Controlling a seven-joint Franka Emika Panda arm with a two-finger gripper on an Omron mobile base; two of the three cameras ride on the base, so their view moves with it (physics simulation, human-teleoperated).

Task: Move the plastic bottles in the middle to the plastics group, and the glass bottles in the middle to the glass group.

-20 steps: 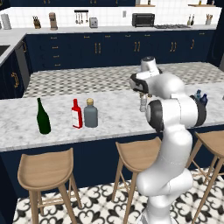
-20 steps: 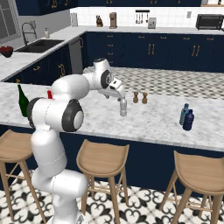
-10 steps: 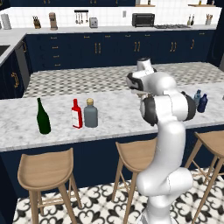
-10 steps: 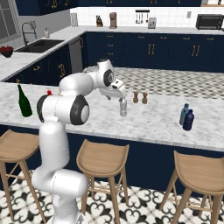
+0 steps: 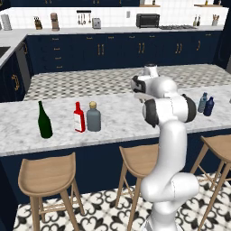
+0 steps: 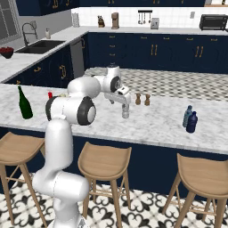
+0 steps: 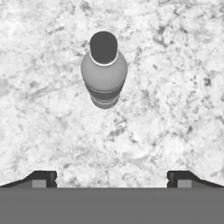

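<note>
A slim clear-whitish plastic bottle (image 6: pixel 125 110) stands mid-counter, seen from above in the hand view (image 7: pixel 104 70) with a grey cap. My gripper (image 6: pixel 125 102) hangs open just above it; the fingertips (image 7: pixel 43 178) stand wide apart with nothing between them, and the bottle lies ahead of them. The dark navy bottle (image 6: pixel 192 122) stands beside the grey-blue plastics bottle (image 6: pixel 187 116) at the right. At the left, the squat grey glass bottle (image 5: pixel 93 117) touches or nearly touches the red flat bottle (image 5: pixel 79 118), with the green wine bottle (image 5: pixel 44 121) further left.
Two small brown-topped shakers (image 6: pixel 142 99) stand just behind the slim bottle. The marble counter (image 6: pixel 156 122) runs left to right, with wooden stools (image 6: pixel 105 161) along its front edge. A second counter and dark cabinets lie behind.
The arm's middle links have swung into a more upright pose. The hand has stayed over the slim bottle, still open. No bottle has moved.
</note>
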